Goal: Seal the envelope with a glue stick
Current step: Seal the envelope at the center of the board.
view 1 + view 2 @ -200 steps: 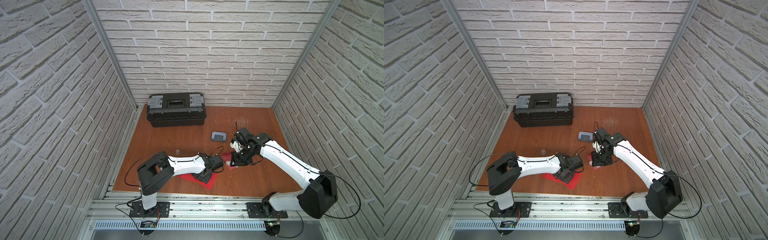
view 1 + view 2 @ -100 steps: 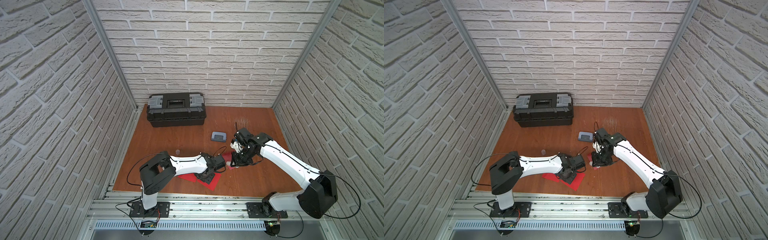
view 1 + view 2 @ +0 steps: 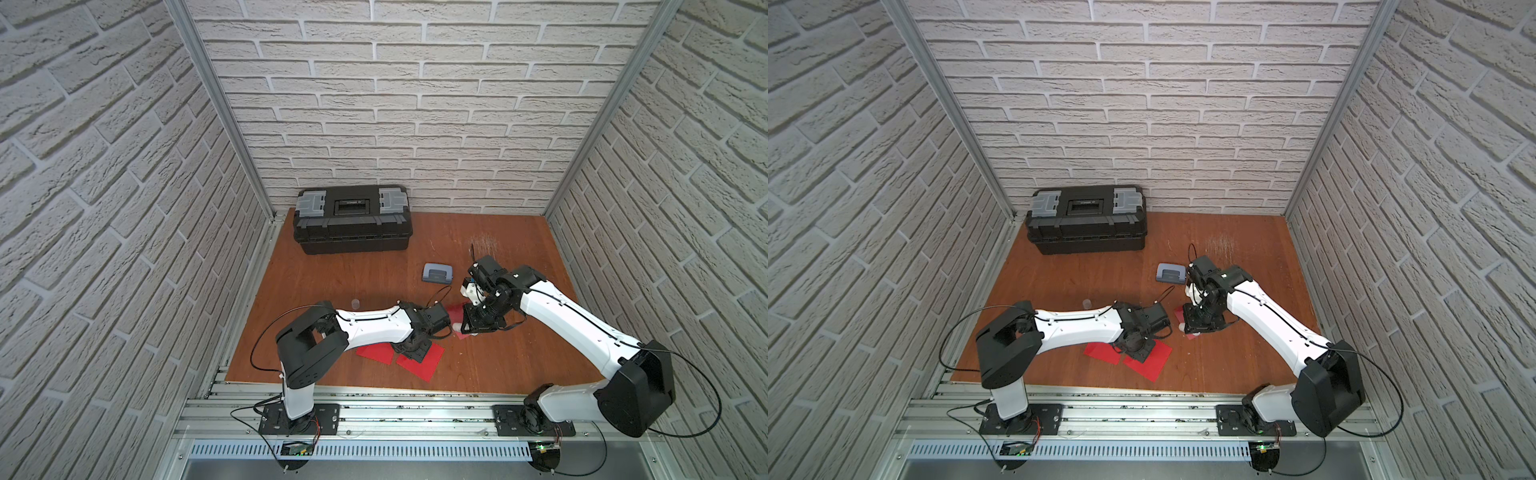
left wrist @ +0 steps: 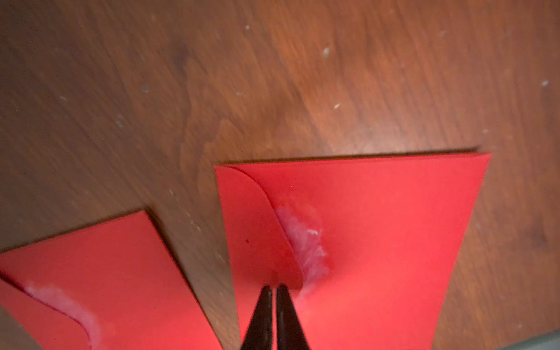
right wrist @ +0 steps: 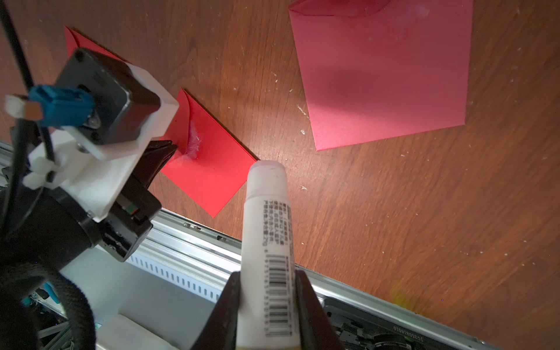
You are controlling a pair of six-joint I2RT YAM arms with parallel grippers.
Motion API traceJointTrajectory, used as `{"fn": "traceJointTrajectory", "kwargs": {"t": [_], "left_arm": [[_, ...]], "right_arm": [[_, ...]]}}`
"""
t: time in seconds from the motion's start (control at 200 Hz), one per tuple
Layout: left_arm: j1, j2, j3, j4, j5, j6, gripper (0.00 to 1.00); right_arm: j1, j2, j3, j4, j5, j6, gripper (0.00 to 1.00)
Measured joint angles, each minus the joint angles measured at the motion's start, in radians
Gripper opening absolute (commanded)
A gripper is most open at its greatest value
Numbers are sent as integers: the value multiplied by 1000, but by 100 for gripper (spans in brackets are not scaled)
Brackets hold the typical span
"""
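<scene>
Left tool has its 2 black fingers pressed together with nothing between them. Their tips bear down on the rounded flap of a red envelope lying flat on the wooden worktop. A whitish glue smear runs along the flap's edge, on the envelope body just beside it.

A neighbouring envelope, also red, lies just beside the pressed one. The two are apart, with a strip of bare wood between them, and the neighbour carries a pale smear along its own flap.

The right tool is clamped on the lower body of the glue stick, 1 finger on each side of the barcode label. The white tube points away from the wrist toward the worktop. In the right wrist view its rounded end sits close to a corner of the pressed envelope. Whether that end touches the wood cannot be told.

A darker envelope lies flat farther off, well apart from the other 2.

In a top view, a black toolbox stands against the back wall and a grey-blue hole punch lies near the right arm. A small clear cap stands alone beside the left arm.
</scene>
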Motion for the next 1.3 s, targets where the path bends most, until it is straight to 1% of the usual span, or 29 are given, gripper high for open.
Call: {"fn": "traceJointTrajectory", "kwargs": {"t": [0.23, 0.37, 0.59, 0.765, 0.83, 0.96, 1.3], "left_arm": [[3, 26, 2, 21, 5, 1, 9], [-5, 29, 2, 21, 3, -1, 14], [-5, 26, -7, 25, -5, -2, 15], [-5, 17, -18, 39, -5, -2, 14], [-4, 14, -19, 39, -5, -2, 16], [0, 10, -18, 34, -11, -2, 19], [9, 0, 16, -6, 0, 0, 20]], "right_arm": [[0, 0, 0, -5, 3, 0, 3], [0, 0, 0, -7, 4, 0, 2], [0, 0, 0, -8, 4, 0, 3], [0, 0, 0, -8, 4, 0, 3], [0, 0, 0, -10, 4, 0, 3], [0, 0, 6, -17, 4, 0, 3], [0, 0, 9, -22, 8, 0, 3]]}}
